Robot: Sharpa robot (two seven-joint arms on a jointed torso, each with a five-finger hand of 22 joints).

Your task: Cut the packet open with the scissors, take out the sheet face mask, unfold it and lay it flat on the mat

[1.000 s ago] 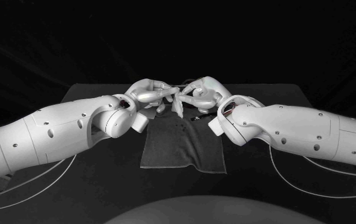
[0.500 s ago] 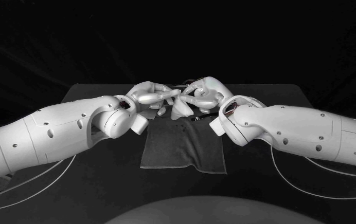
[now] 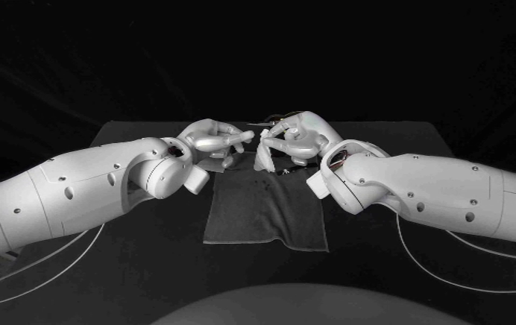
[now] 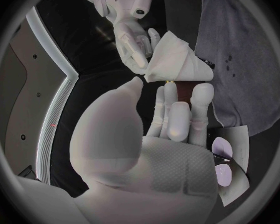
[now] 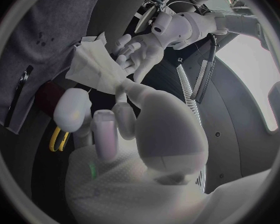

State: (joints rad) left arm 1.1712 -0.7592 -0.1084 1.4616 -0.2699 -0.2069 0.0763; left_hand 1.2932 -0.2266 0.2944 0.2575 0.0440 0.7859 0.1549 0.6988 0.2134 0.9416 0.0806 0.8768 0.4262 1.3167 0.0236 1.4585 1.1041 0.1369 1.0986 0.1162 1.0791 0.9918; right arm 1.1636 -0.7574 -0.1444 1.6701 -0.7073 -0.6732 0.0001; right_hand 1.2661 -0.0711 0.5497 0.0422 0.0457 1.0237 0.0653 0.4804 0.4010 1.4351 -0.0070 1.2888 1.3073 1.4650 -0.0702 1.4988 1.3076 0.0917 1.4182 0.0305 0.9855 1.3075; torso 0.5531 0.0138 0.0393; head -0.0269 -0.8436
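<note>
The folded white sheet face mask (image 4: 174,59) hangs between my two hands above the far end of the grey mat (image 3: 267,213). My left hand (image 3: 215,137) is part open just beside the mask, holding nothing. My right hand (image 3: 292,140) grips the mask (image 5: 93,67), and the mask (image 3: 262,159) droops below it. The cut packet (image 4: 230,169) lies flat on the table beside the mat's left edge. The scissors (image 3: 288,169) lie at the mat's far right corner, under my right hand.
The black table (image 3: 129,265) spreads to both sides of the mat. A yellow loop (image 5: 56,137), seemingly a scissors handle, lies beside the mat. Small dark spots (image 4: 230,59) mark the mat's cloth.
The hands have drawn a little apart: the left hand shifted left and slightly lower, and a gap has opened between the fingers. The mask still hangs between them.
</note>
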